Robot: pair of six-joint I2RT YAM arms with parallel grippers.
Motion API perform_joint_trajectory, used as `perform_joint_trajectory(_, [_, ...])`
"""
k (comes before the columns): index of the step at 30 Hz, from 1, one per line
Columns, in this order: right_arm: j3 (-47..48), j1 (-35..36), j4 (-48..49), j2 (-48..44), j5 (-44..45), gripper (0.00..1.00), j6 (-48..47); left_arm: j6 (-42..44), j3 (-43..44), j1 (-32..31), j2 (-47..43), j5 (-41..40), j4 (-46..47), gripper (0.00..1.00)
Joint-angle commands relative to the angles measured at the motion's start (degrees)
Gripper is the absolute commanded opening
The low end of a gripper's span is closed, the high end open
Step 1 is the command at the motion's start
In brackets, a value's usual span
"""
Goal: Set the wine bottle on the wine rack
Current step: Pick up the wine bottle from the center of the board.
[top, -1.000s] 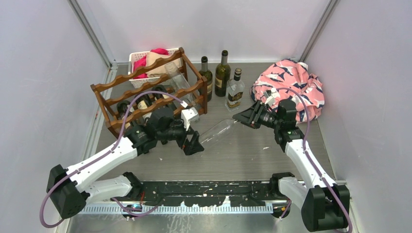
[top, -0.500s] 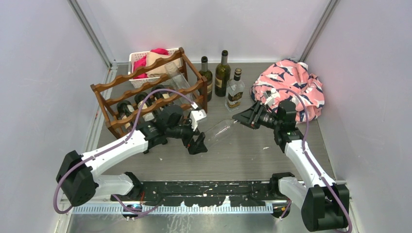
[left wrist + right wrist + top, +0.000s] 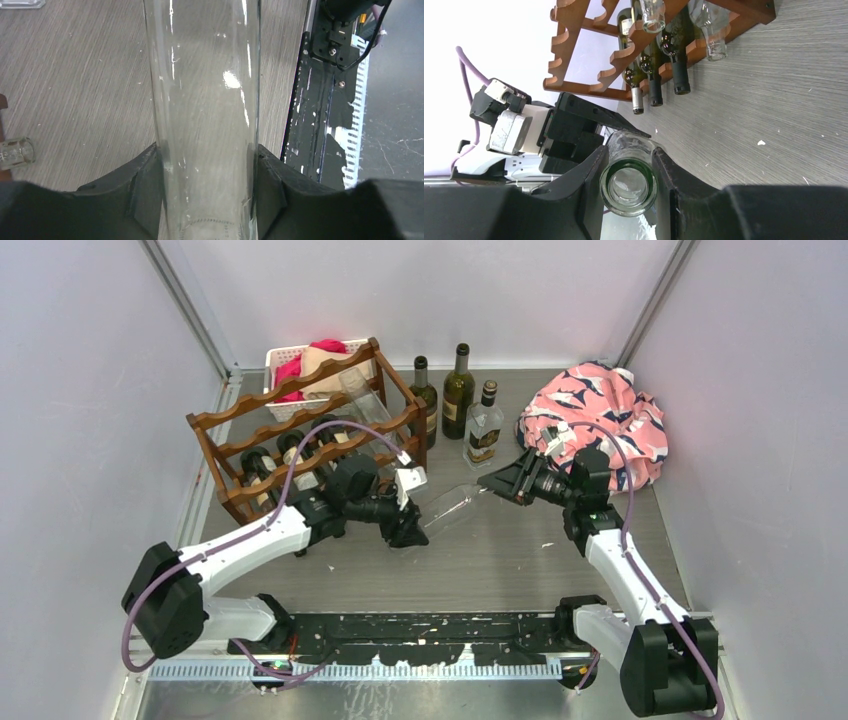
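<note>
Clear wine bottle (image 3: 452, 508) mid-table (image 3: 500, 560), btwn both arms – R gripper (image 3: 497, 481) clamped on its neck, L gripper (image 3: 412, 530) closed against its body. Wine rack (image 3: 300, 430) at table's back-left corner

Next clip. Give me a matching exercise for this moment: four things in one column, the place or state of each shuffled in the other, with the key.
Column one
1. left gripper
2. right gripper
3. white basket
4. pink patterned cloth

Column two
A. directly behind the wine rack
B. shut on the neck of the clear bottle
C. heaped at the back right
D. fingers against the clear bottle's wide body

Pairs: 1-D, 2-B, 3-A, 4-C
</note>
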Motion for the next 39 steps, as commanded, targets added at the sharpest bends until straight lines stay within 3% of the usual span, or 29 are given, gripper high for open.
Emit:
perform_joint_trajectory(1, [1.18,-0.08,4.44,-0.85,-2.9,0.14,3.33,6.65,6.46,-0.46,0.64,4.11,-8.31,0.0])
perform_joint_trajectory(6, [3.16,-0.1,-5.34,-3.03,-1.29,0.76,-4.08,12.53,9.91,-0.53,-3.2,2.51,-19.51,0.0])
perform_joint_trajectory(7, [3.71,-0.04,-7.68,-3.61,-0.63,0.85,-5.93,14.4,10.39,-0.52,-4.05,2.56,-21.71,0.0])
perform_joint_trajectory(9, [4.73,0.06,-12.21,-4.54,0.23,0.92,-9.15,18.64,11.28,-0.49,-5.34,2.47,-26.59,0.0])
perform_joint_trajectory(15, [6.28,3.35,-18.46,-5.01,0.92,0.94,-14.95,27.73,13.09,-0.47,-6.22,2.63,-38.58,0.0])
perform_joint_trajectory(21, [7.5,15.49,-24.21,-5.78,6.01,0.94,-21.95,34.65,13.22,-0.45,-7.52,2.26,-46.23,0.0])
perform_joint_trajectory(28, [7.0,27.77,-27.37,-7.18,10.58,0.94,-25.04,40.2,10.78,-0.44,-12.0,2.4,-47.88,0.0])
perform_joint_trajectory(33, [7.45,32.85,-29.42,-4.46,10.0,0.91,-25.45,42.29,10.19,-0.49,-13.92,2.33,-49.49,0.0])
perform_joint_trajectory(39, [8.5,35.25,-29.97,-2.75,6.63,0.81,-25.27,43.32,10.44,-0.44,-13.78,1.59,-50.75,0.0])
